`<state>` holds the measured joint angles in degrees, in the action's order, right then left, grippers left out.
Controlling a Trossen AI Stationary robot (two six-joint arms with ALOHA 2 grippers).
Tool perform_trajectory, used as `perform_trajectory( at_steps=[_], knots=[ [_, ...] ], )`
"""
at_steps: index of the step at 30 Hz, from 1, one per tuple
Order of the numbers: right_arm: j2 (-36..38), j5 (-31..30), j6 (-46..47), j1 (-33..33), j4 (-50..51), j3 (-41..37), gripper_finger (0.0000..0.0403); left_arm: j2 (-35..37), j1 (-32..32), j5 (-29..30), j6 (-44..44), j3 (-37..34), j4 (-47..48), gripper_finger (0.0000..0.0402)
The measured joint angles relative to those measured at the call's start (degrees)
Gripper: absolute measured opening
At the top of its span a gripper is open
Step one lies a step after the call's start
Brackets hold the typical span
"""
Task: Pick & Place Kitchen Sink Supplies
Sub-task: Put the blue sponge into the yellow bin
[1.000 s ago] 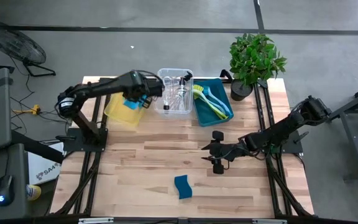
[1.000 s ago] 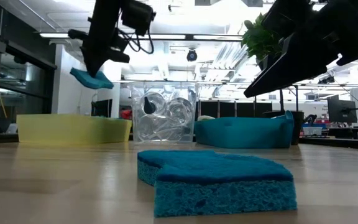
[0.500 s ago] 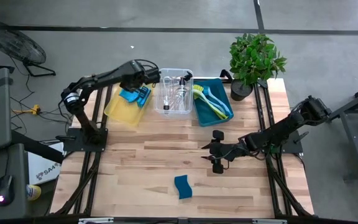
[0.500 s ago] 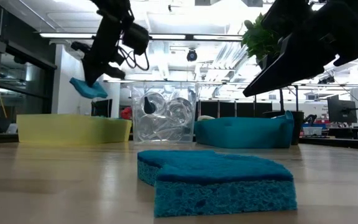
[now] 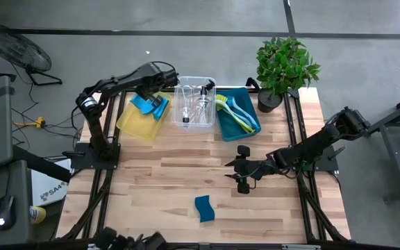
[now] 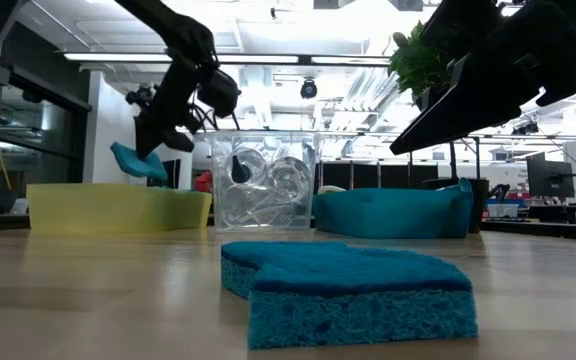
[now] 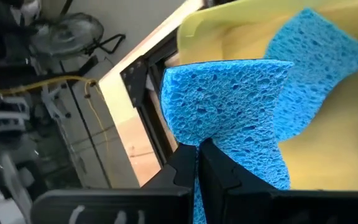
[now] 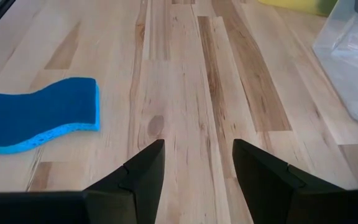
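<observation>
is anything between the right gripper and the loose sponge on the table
Nothing visible. The right gripper hangs open above bare wood, and only open table lies between it and the blue sponge near the front edge.

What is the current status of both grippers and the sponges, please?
Left gripper shut on sponge, over yellow bin. Right gripper open, empty, above table. Second sponge loose on table. Nothing blocking.

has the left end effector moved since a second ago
Yes. In the low view the left end effector, shut on a blue sponge, has dropped toward the yellow bin, whose rim stayed put.
</observation>
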<state>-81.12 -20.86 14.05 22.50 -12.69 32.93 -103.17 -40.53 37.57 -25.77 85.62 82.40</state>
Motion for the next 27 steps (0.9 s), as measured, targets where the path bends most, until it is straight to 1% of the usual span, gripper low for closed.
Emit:
perform_trajectory(
  at_steps=[4,14,17,19,23,27],
  knots=[
    [0.0,0.0,-0.1,0.0,0.0,0.0,0.0183,-1.9,-0.8,-0.7,5.6,0.0,-1.5,0.0000],
    [0.0,0.0,-0.2,0.0,0.0,0.0,0.0183,-4.9,-4.6,-6.4,12.6,0.0,-7.0,0.0000],
    [0.0,0.0,-0.2,0.0,0.0,0.0,0.0183,-4.9,-5.0,-7.1,14.7,-0.5,-8.5,0.0000],
    [0.0,0.0,-0.3,0.0,0.0,0.0,0.0183,-4.9,-5.4,-7.9,16.2,-1.4,-9.1,0.0000],
    [0.0,-0.4,-1.1,0.0,0.0,0.0,0.0183,-4.9,-6.4,-13.1,19.6,-5.0,-13.1,0.0000],
    [0.0,-0.4,-1.0,0.0,0.0,0.0,0.0183,-4.9,-7.8,-14.5,21.3,-8.6,-17.1,0.0000]
  ],
)
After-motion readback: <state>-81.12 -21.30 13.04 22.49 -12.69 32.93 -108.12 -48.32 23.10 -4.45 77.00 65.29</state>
